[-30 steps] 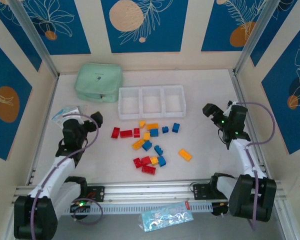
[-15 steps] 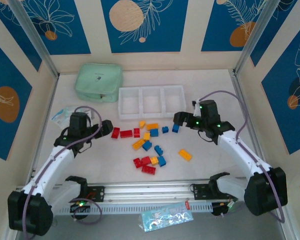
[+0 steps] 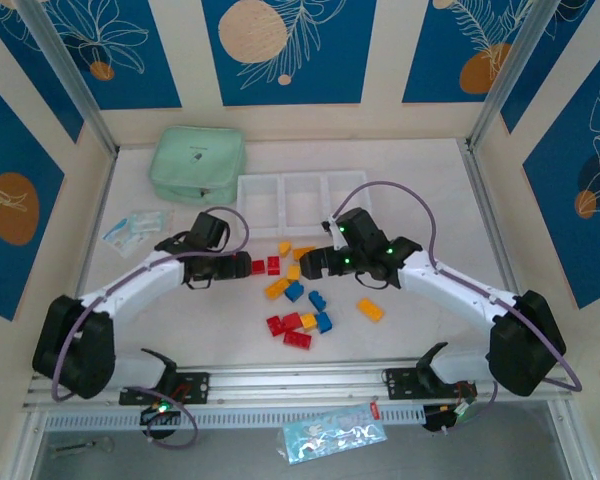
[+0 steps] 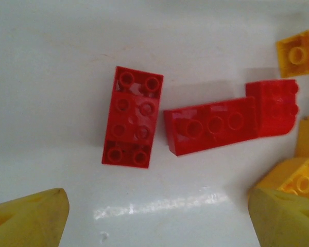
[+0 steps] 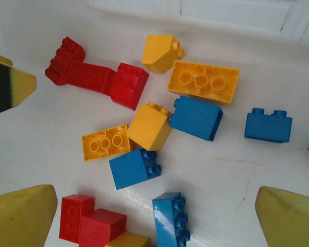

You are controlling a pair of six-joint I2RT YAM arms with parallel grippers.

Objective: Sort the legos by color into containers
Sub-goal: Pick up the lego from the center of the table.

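Red, blue and yellow-orange legos [image 3: 294, 291] lie scattered mid-table, in front of the three joined white containers [image 3: 302, 178], whose compartments look bare. My left gripper [image 3: 240, 266] hovers open over the red bricks at the pile's left edge. Its wrist view shows a red eight-stud brick [image 4: 132, 117] and a red oblong brick [image 4: 213, 125] just ahead of its open fingers [image 4: 28, 218], which touch nothing. My right gripper [image 3: 316, 259] hangs open above the pile's middle. A blue brick [image 5: 170, 218] lies below, between its spread fingers [image 5: 288, 213], with another blue brick [image 5: 134, 168] beside it.
A mint-green pouch [image 3: 198, 163] sits at the back left, left of the containers. A clear plastic packet [image 3: 135, 225] lies by the left wall. An orange brick [image 3: 371, 309] sits apart at the pile's right. A red cluster [image 3: 290, 330] is nearest the front rail.
Both arms have swung inward from the table's sides. The left gripper moved right over the red bricks and the right gripper moved left over the pile's middle. No brick has moved.
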